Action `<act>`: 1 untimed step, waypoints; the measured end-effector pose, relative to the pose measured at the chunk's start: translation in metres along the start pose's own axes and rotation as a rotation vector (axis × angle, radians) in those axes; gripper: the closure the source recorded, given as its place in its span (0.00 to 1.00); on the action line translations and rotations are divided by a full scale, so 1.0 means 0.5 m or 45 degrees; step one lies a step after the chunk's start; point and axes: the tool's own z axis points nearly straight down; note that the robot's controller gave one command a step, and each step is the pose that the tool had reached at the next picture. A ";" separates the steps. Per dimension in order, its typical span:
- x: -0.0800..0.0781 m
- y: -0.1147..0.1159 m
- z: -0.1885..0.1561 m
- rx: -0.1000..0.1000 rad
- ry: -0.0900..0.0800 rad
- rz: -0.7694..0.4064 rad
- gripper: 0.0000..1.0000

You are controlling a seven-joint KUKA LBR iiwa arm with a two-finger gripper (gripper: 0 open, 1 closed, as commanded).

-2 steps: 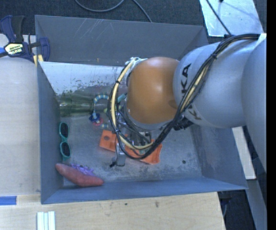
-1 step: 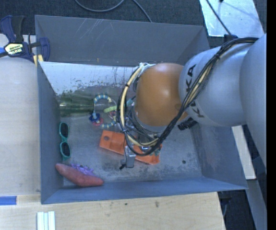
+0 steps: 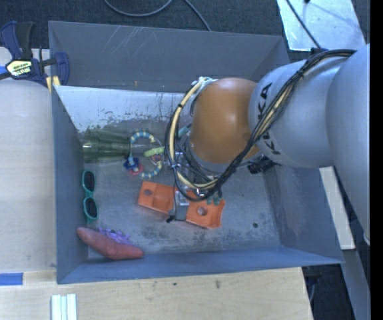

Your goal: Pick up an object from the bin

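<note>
Gripper (image 3: 178,212): reaching down at the centre of the frame, under the arm's orange wrist cover and cable loops, low against the bin (image 3: 68,179) floor. Spread or pressed together: cannot tell, being masked by the wrist.

Orange blocky piece (image 3: 155,197): lying on the floor just below centre, showing to the left and to the right of the gripper, apparently touching it. One thing or two: cannot tell.

Beaded ring (image 3: 144,153): lying up and left of the gripper, near it, with a small red and blue bit beside it.

Dark green bundle (image 3: 106,147): resting further left, against the back wall.

Teal sunglasses (image 3: 88,193): lying at the left wall, well apart.

Pink tuber-shaped toy (image 3: 109,243): sitting in the lower left corner, well apart.

Step, judging only: working the grasp on the orange piece, lifting not yet begun.

Next move, judging only: calling for a firm grip across the piece, then rising straight up, keeping clear of the ring and the walls.
</note>
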 end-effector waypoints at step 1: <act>-0.054 -0.006 0.077 -0.002 0.006 -0.335 1.00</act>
